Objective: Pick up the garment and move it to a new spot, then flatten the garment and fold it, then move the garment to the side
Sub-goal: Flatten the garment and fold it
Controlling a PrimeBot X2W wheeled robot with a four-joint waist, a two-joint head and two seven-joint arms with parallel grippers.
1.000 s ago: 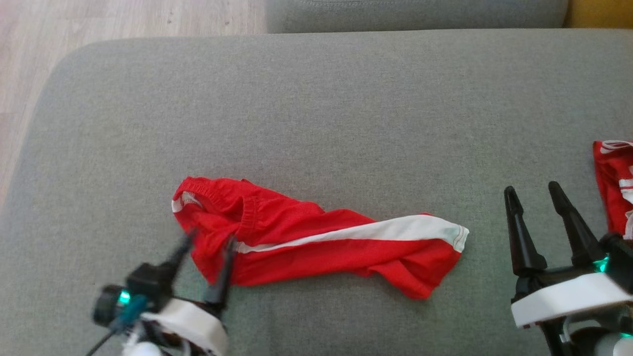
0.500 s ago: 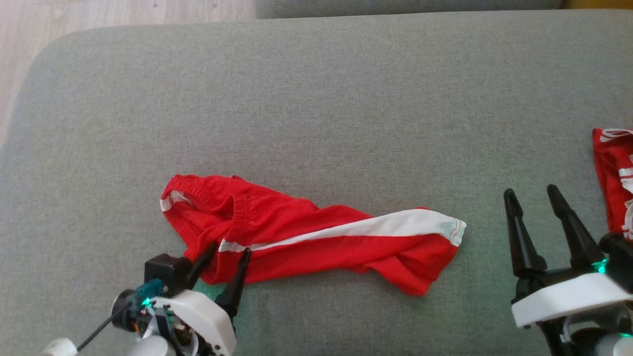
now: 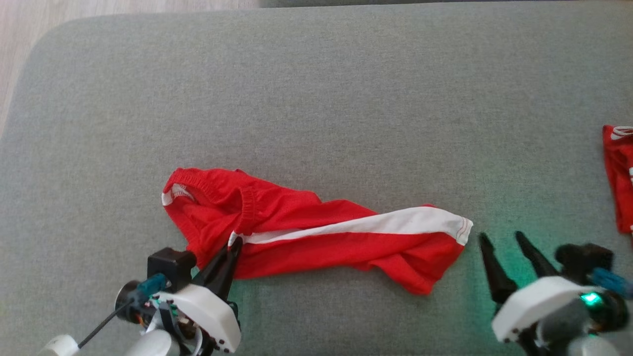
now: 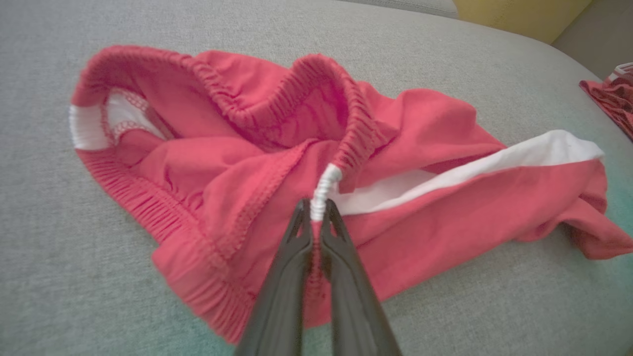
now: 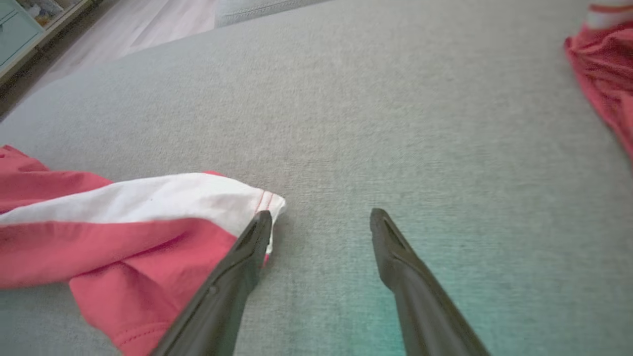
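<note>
The left gripper [image 3: 232, 244], open a moment ago, is now pinching its fingers [image 4: 284, 282] on the waistband [image 4: 324, 185] of the red shorts [image 3: 316, 237] lying on the grey cushion [image 3: 316, 99]; the right gripper [image 3: 500, 235] is coming closer, fingers spread; lifting can start soon.

No legible text, label, brand, number on garment [image 3: 316, 247] or cushion [image 3: 316, 99].

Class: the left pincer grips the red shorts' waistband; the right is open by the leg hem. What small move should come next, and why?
Probably the right pincer should slide onto the hem and close. The left pincer is shut on the waistband of the red shorts, but the right stands open beside the hem, so only one end is held.
</note>
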